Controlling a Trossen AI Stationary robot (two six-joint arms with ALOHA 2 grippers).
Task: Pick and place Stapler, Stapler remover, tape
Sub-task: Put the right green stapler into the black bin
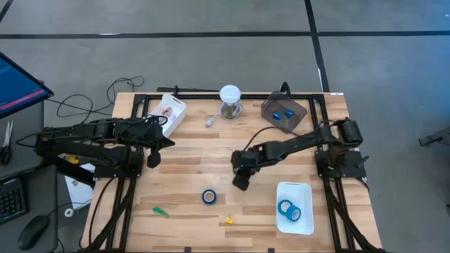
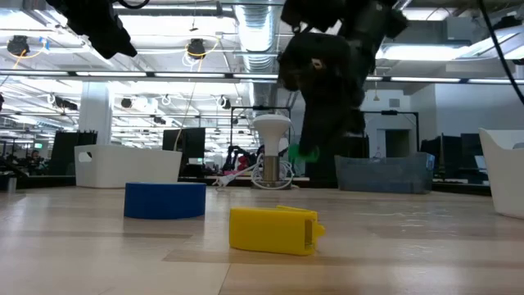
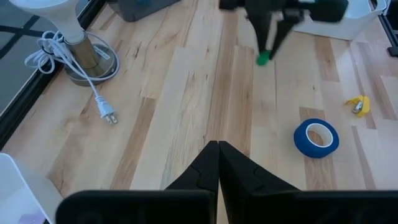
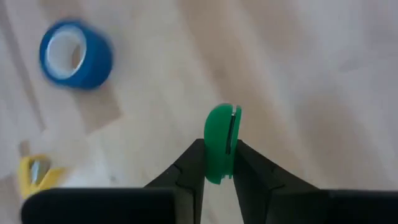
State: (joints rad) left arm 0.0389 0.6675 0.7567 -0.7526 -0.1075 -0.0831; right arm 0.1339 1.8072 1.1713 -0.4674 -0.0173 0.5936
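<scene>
Plainly, right gripper [image 4: 219,163] pinches a green stapler remover [image 4: 221,142]; left gripper [image 3: 218,163] closed, empty; no writing legible

The green piece [image 4: 221,144] is half hidden between the right hand's [image 4: 219,163] fingers.

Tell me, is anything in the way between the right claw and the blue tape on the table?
Nothing visible is. The right gripper hangs near the blue tape roll, only bare table between them. It is shut on a small green piece though. The left gripper waits at the table's left.
</scene>
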